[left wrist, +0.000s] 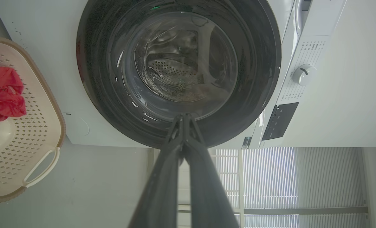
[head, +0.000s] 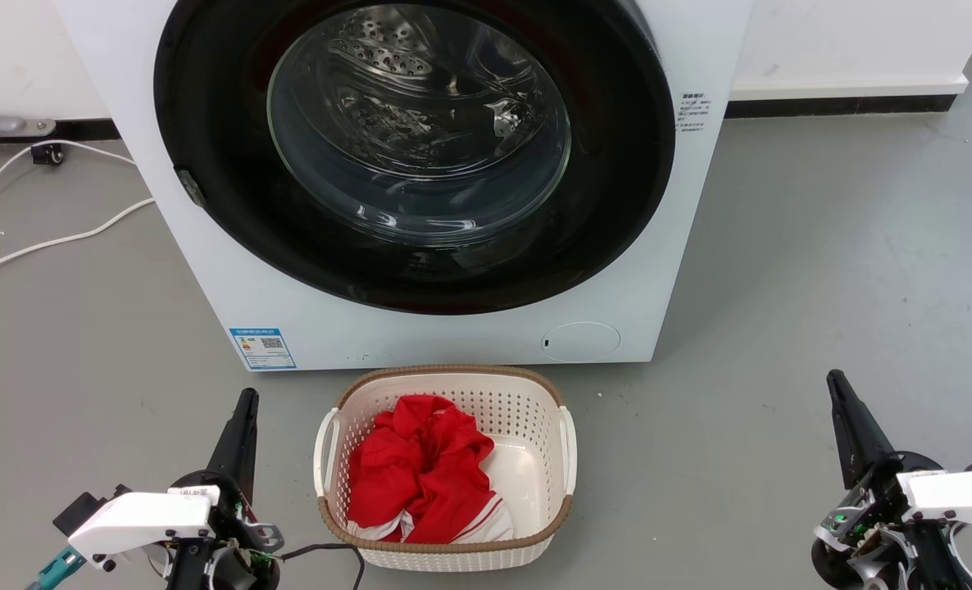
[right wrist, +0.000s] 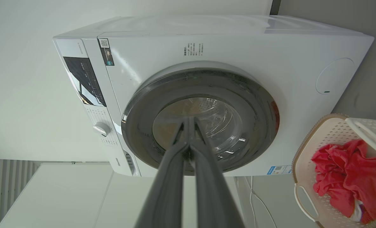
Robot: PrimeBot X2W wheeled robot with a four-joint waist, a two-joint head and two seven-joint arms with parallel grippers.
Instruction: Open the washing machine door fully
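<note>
While the washing machine door (head: pixel 416 147) sits shut at far centre, the left gripper (head: pixel 246 406) and right gripper (head: pixel 837 385) wait near, fingers pressed together, empty, the left nearer the grey catch (head: pixel 191 187) on the door's left rim.

Grey floor (head: pixel 822 270) bears the washing machine (head: pixel 420 338), laundry basket (head: pixel 535 426) and white cables (head: pixel 58 241)

I count one washing machine (head: pixel 420 336) with one door (head: pixel 617 164), one laundry basket (head: pixel 527 410), one bundle of red cloth (head: pixel 420 467), and two tools of mine: left tool (head: pixel 247 401) and right tool (head: pixel 836 381).
</note>
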